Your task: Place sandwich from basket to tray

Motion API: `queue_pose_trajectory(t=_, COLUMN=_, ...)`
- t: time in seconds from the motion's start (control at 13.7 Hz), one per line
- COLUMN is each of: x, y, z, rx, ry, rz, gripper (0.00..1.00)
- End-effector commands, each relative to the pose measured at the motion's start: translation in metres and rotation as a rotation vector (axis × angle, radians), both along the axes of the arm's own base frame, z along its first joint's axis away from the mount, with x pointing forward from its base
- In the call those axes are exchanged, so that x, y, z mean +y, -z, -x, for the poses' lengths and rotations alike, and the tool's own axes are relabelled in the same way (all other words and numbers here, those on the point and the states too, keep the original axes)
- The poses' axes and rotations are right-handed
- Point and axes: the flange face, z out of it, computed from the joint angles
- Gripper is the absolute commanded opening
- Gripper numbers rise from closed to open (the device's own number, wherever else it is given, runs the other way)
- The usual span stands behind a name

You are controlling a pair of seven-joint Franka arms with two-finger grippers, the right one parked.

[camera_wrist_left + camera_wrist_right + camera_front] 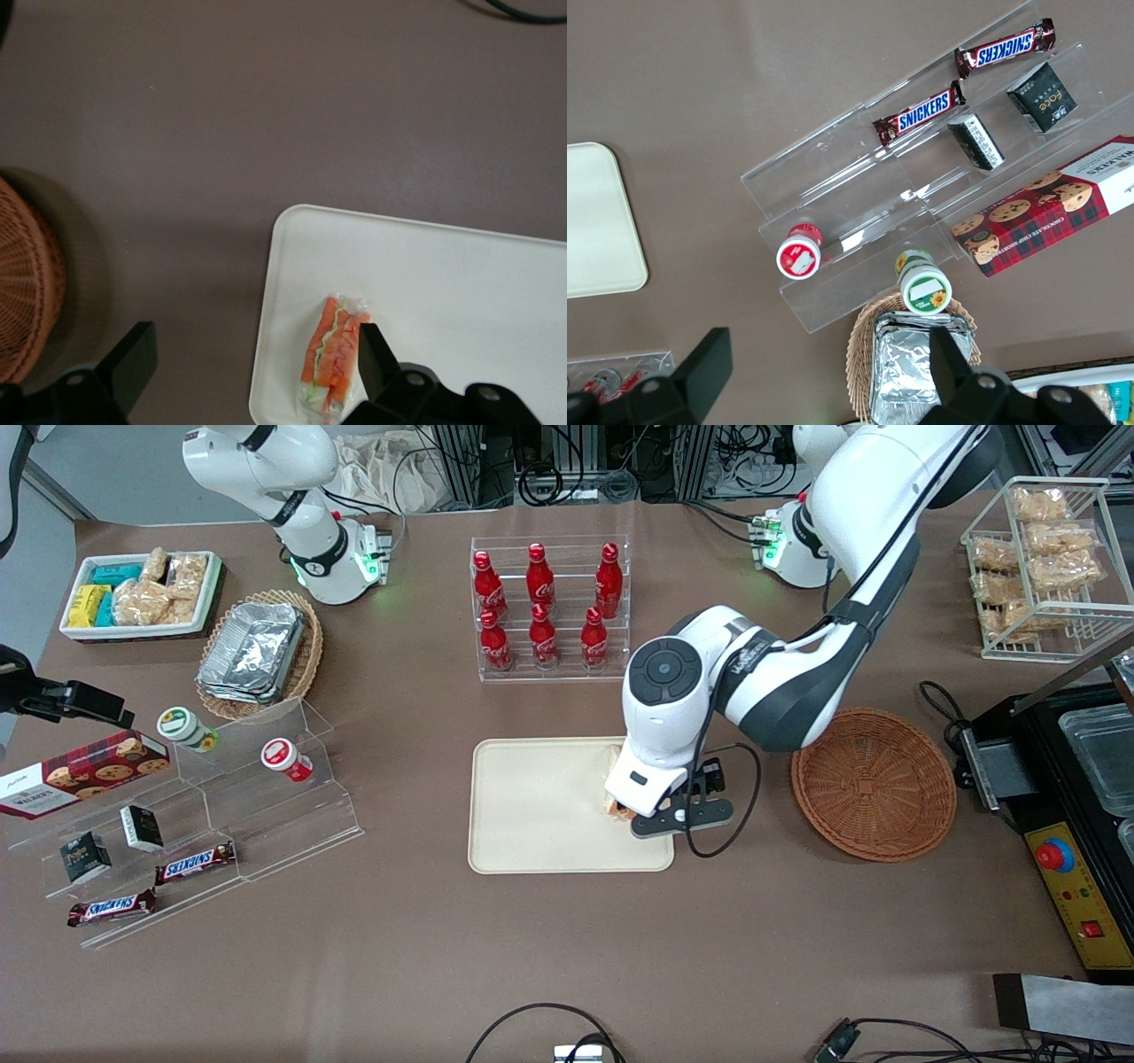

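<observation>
From the front the gripper [640, 815] hangs well above the tray [540, 806] edge nearest the empty basket [873, 784], and the wrist camera shows its fingers [376, 359] spread wide, released, with the sandwich [332, 354] lying on the tray [443, 283] below.

Worktop [549, 957]: matt brown, smooth, cloth- or paper-like cover. Tray [540, 806]: cream plastic, smooth, low sheen. Basket [873, 784]: reddish-brown wicker, rough woven. Sandwich [332, 354]: in clear glossy wrap, lying on tray edge. Claw [660, 815]: matt black plastic fingers, spread wide over tray edge by sandwich; arm shell glossy white. Bottle rack [549, 607]: clear acrylic; bottles [542, 607] shiny red. Foil containers [252, 651]: crinkled bright metal, in tan wicker.
</observation>
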Motion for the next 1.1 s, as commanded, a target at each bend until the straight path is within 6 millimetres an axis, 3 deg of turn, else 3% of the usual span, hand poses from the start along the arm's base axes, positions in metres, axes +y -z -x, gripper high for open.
queue_pose_trajectory(t=0.0, x=0.023, y=-0.023, z=-0.014, rx=0.005, ry=-0.073, rz=-0.026, gripper=1.0)
queue_pose_trajectory(t=0.37, x=0.03, y=-0.034, z=-0.016, rx=-0.013, ry=-0.09, rz=-0.035, gripper=1.0)
queue_pose_trajectory(t=0.66, x=0.067, y=-0.044, z=-0.025, rx=-0.008, ry=-0.151, rz=-0.035, gripper=1.0)
queue_pose_trajectory(t=1.02, x=0.11, y=-0.063, z=-0.025, rx=0.034, ry=-0.099, rz=-0.013, gripper=1.0)
